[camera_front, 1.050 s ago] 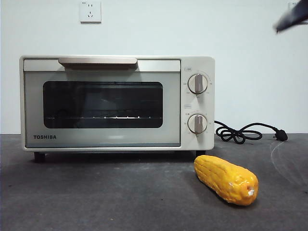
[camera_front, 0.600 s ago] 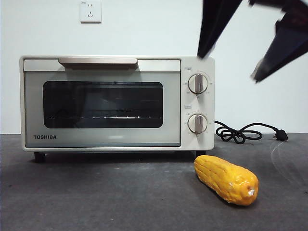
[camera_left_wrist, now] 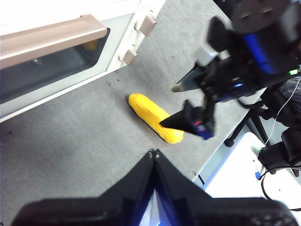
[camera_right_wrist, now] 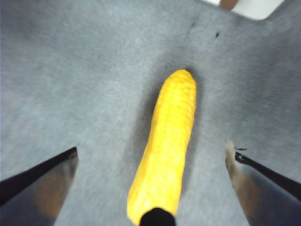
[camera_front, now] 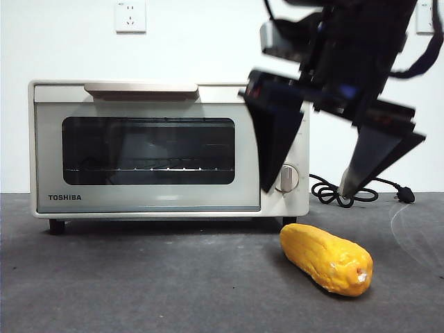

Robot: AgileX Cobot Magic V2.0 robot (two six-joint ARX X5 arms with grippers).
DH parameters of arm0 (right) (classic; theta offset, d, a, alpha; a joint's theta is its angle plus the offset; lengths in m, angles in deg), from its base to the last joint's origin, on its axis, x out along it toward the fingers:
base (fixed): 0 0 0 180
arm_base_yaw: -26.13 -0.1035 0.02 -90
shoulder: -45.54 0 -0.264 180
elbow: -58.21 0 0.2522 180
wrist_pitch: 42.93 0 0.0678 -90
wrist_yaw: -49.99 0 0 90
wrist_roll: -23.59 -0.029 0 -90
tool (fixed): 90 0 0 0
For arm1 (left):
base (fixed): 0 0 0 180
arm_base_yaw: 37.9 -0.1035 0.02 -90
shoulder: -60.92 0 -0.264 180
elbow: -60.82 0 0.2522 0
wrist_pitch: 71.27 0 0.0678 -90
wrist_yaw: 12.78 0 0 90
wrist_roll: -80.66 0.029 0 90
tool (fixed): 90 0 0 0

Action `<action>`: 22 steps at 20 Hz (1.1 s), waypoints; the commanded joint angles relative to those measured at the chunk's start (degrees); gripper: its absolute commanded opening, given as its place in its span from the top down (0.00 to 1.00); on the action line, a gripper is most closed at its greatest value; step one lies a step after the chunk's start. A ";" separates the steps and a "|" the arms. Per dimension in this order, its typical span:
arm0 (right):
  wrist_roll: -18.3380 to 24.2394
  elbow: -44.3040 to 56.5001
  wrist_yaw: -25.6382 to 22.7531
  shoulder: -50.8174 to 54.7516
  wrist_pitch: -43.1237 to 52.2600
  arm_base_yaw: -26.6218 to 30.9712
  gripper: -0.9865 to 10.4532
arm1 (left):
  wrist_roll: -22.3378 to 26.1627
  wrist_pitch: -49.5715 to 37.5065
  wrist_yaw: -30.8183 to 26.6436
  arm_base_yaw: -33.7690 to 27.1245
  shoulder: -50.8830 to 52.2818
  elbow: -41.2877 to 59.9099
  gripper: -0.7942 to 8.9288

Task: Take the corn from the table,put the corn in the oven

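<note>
The corn [camera_front: 326,258] lies on the dark grey table [camera_front: 139,284], just in front of the oven's right end. The cream oven [camera_front: 146,149] stands with its glass door closed. My right gripper [camera_front: 309,191] hangs open a little above the corn, one jaw on each side. In the right wrist view the corn [camera_right_wrist: 169,150] runs lengthwise between the spread jaws of that gripper [camera_right_wrist: 150,153]. My left gripper [camera_left_wrist: 153,153] is shut and empty, held high and back from the corn [camera_left_wrist: 153,117]. It looks down on the right gripper [camera_left_wrist: 168,106] and the oven handle [camera_left_wrist: 47,40].
A black power cord [camera_front: 388,184] lies on the table right of the oven, behind the right arm. A wall socket [camera_front: 130,15] sits above the oven. The table's edge [camera_left_wrist: 207,160] runs close to the corn, with a chair base [camera_left_wrist: 244,127] beyond it.
My right arm has come down from the top right corner to just above the corn, jaws spread. It now hides the oven's upper knob. Corn and oven have not moved.
</note>
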 commanded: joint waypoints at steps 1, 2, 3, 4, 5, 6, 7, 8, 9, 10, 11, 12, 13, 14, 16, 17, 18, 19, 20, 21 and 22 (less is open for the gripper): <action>1.11 -0.17 -0.09 -2.89 0.50 -0.02 0.39 | 0.70 -0.37 0.02 0.24 -0.07 0.07 0.92; 1.11 -0.17 -0.07 -4.09 0.63 0.00 0.39 | 0.70 -0.35 0.02 0.24 -0.07 0.07 0.92; 1.11 -0.17 -0.07 -5.25 0.85 0.00 0.39 | 0.70 -0.28 0.02 0.24 -0.07 0.07 0.92; 1.33 -0.17 -0.09 -6.29 1.31 0.02 0.39 | 0.70 -0.17 0.02 0.24 -0.07 0.07 0.92; 1.60 -0.17 -0.07 -7.30 1.77 0.04 0.39 | 0.70 0.00 0.02 0.24 -0.07 0.07 0.92; 1.68 -0.17 -0.07 -8.15 2.05 0.04 0.39 | 0.70 0.22 0.02 0.24 -0.07 0.07 0.92; 1.68 -0.17 -0.07 -8.94 2.10 0.04 0.41 | 0.72 0.48 0.00 0.24 -0.07 0.07 0.92; 1.75 -0.17 -0.09 -9.90 2.03 0.04 0.52 | 0.74 0.92 0.00 0.24 -0.07 0.07 0.92; 1.90 -0.15 -0.09 -10.14 1.99 0.07 0.56 | 0.77 1.07 0.00 0.24 -0.07 0.07 0.92; 1.92 -0.15 -0.07 -10.43 1.88 0.07 0.64 | 0.74 1.14 0.00 0.24 -0.07 0.07 0.92; 1.95 -0.15 -0.09 -10.49 1.86 0.07 0.70 | 0.74 1.14 0.00 0.24 -0.07 0.07 0.92; 1.95 -0.15 -0.09 -10.49 1.88 0.07 0.79 | 0.74 1.11 0.02 0.24 -0.07 0.07 0.92; 1.97 -0.15 -0.11 -10.49 1.86 0.07 0.86 | 0.77 1.11 0.00 0.24 -0.07 0.07 0.92; 1.97 -0.15 -0.35 -10.49 1.75 0.07 0.93 | 0.77 1.11 0.02 0.24 -0.07 0.07 0.92; 2.51 -0.15 -0.50 -10.47 1.60 0.07 0.92 | 0.74 1.09 0.00 0.24 -0.07 0.07 0.92; 2.49 -0.15 -0.50 -10.45 1.51 0.04 0.92 | 0.74 1.05 0.00 0.24 -0.07 0.07 0.92; 2.49 -0.17 -0.50 -10.23 1.33 0.04 0.92 | 0.74 0.92 0.00 0.24 -0.07 0.07 0.92; 2.49 -0.20 -0.46 -10.03 1.20 0.02 0.92 | 0.74 0.79 0.02 0.24 -0.07 0.07 0.92; 2.49 -0.26 -0.42 -9.35 0.70 0.00 0.92 | 0.74 0.46 0.00 0.24 -0.07 0.07 0.92; 2.45 -0.48 0.39 -8.52 -0.07 -0.07 0.92 | 0.72 -0.11 0.00 0.24 -0.09 0.07 0.92; 2.47 -0.90 2.23 -7.37 -1.09 -0.09 0.92 | 0.70 -1.11 0.00 0.24 -0.15 0.07 0.92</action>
